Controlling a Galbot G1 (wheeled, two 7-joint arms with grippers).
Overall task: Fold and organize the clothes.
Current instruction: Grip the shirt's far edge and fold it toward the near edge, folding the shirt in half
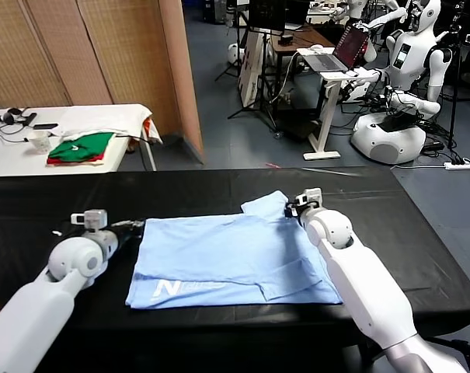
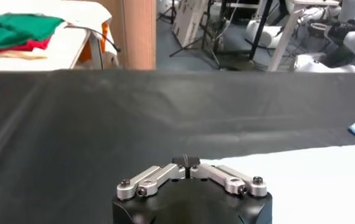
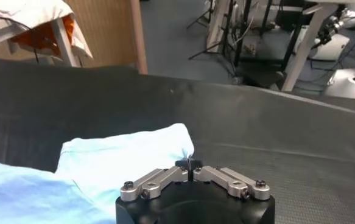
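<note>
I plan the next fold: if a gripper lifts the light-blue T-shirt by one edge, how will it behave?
The T-shirt lies flat with soft creases, so it will probably droop, not stay stiff. It looks thin, likely light. On the black table cover it may drag and bunch.

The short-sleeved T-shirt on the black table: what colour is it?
Pale light blue, with a small white print near its front edge; the head view shows it best.

Pale-blue T-shirt (image 1: 227, 260), thin and soft, spread flat mid-counter (image 1: 421, 256), partly folded into a rough rectangle. White letter print near the front-left corner (facing up). One sleeve sticking out at the far right edge, slightly rumpled.
</note>
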